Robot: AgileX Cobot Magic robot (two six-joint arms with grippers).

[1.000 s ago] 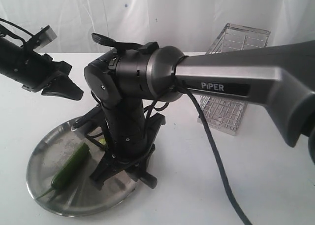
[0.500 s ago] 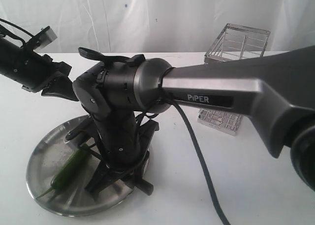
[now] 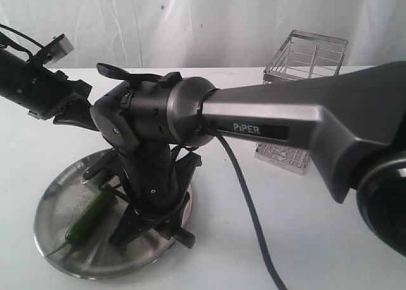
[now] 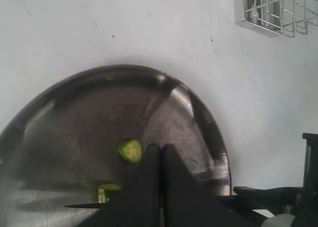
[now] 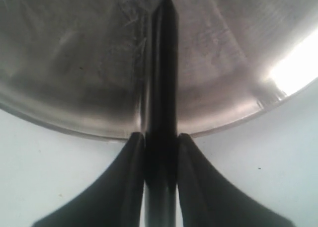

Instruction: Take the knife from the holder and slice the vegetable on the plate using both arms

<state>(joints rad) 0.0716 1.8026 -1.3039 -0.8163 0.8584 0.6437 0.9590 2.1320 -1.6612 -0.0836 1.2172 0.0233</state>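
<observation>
We pinch the slim dark knife [image 5: 161, 63] in the right gripper [image 5: 160, 137]; the left gripper [image 4: 160, 148] is pressed together, empty. Unpinned, the slender green chili [image 3: 94, 212] at lower left could skid.

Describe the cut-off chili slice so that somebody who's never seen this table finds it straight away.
Find the round steel plate on the white table. On its bare metal lies the slice: a small, pale-green disc lying flat, unlike the long dark-green chili it was cut from.

Closed hand [image 4: 160, 148] over plate [image 4: 74, 117]
</observation>
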